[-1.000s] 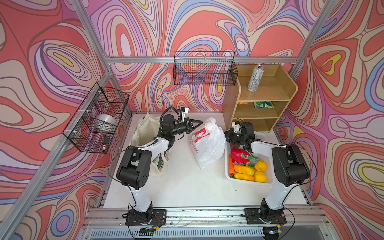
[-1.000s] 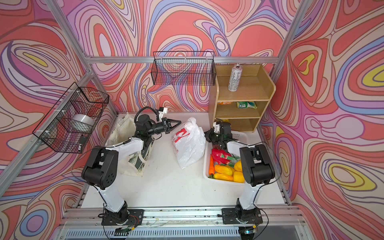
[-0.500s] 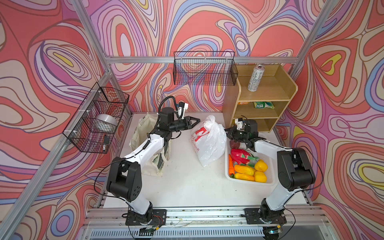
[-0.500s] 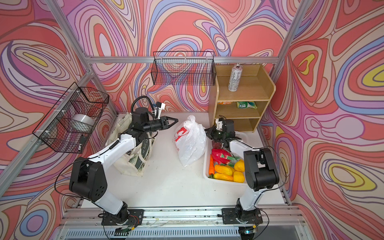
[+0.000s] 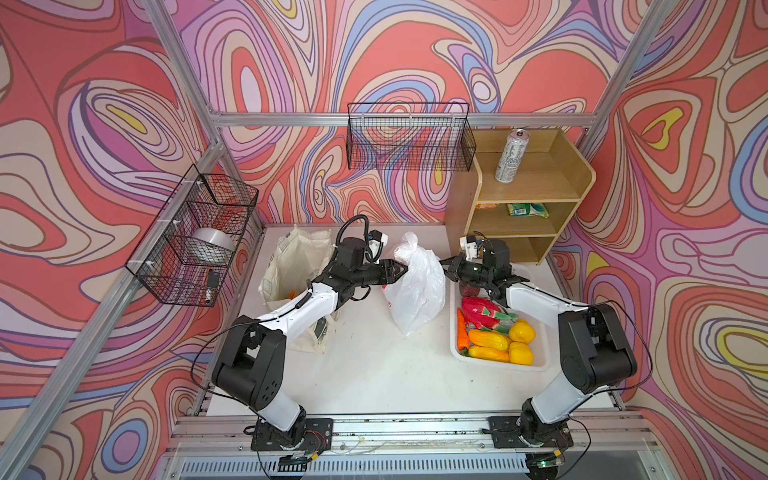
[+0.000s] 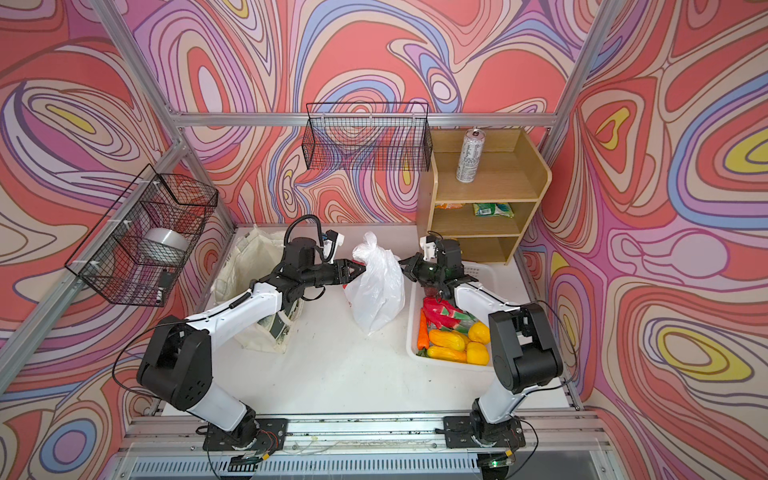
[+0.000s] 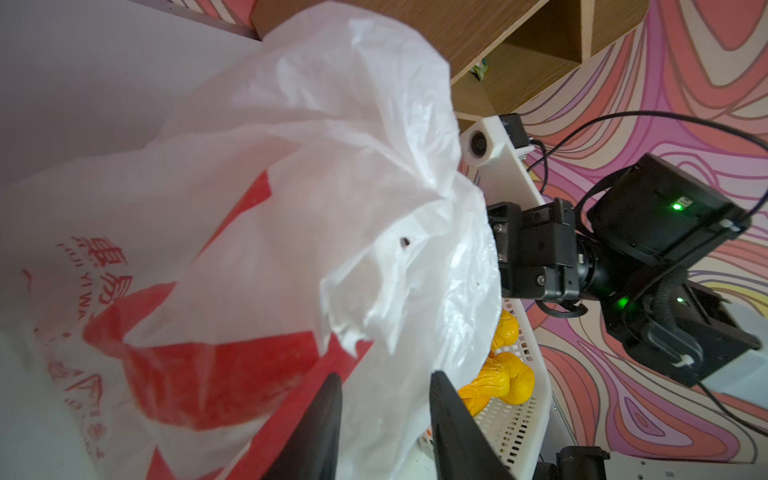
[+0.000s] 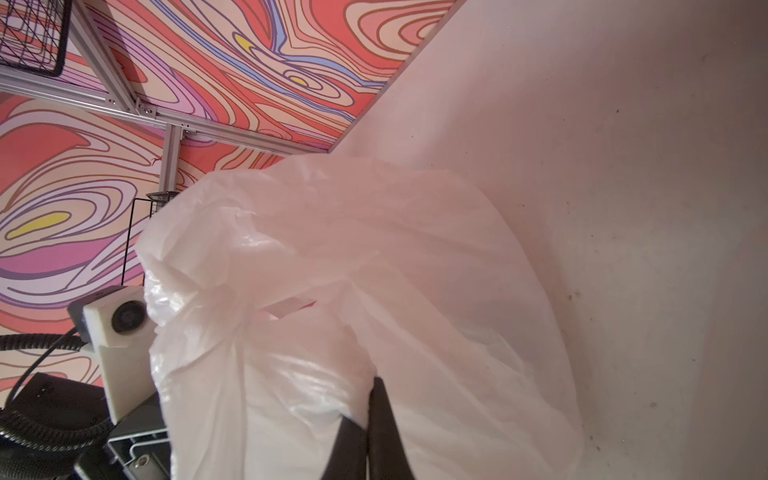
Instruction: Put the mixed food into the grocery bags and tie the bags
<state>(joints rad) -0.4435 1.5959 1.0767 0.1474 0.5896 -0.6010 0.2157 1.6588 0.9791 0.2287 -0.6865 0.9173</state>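
Bag point(image 5: 415, 286) between tools, near worktop's point(image 5: 374, 374) back edge.
Left tool point(image 5: 400, 270) spread against it; right tool point(image 5: 444, 264) pressed together, touching it.

Thin glossy crinkled plastic bag point(image 5: 419, 291), matt cream cloth tote point(image 5: 291, 262), smooth wooden shelf point(image 5: 540, 183)

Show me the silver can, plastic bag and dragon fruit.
silver can point(image 5: 511, 158), in a top view, mid-side.
plastic bag point(image 5: 417, 291), in a top view, white belly.
dragon fruit point(image 5: 478, 311), in a top view, pink body.
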